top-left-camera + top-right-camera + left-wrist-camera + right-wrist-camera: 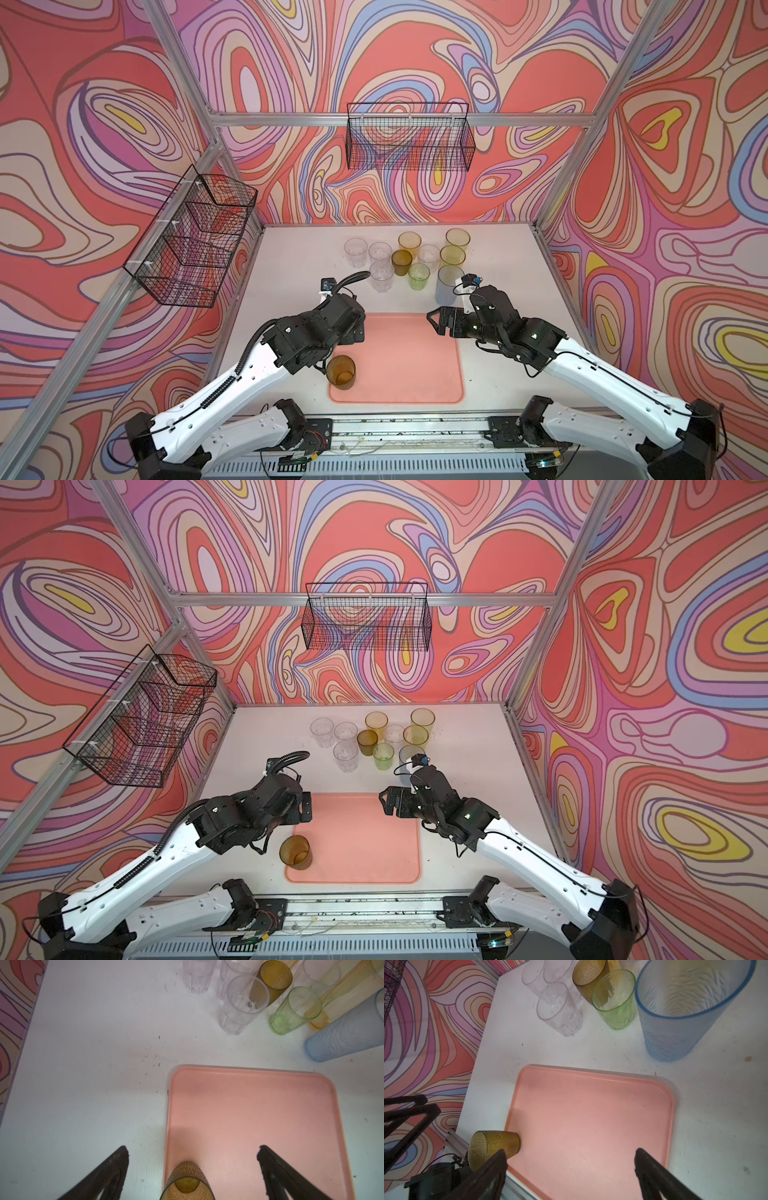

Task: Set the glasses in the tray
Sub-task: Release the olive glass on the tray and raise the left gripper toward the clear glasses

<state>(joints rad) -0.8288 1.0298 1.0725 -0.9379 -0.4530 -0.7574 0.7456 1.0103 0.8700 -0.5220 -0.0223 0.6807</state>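
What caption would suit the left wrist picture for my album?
Open left gripper; an amber glass stands upright on the pink tray.

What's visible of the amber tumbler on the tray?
The amber tumbler is short, translucent brown-amber, plastic-looking, with a dimpled wall and smooth rim. It stands upright, mouth up, empty, in the near left corner of the pink tray, close to the rim. Only the tray touches it; the left gripper is open above it, fingers clear on both sides.
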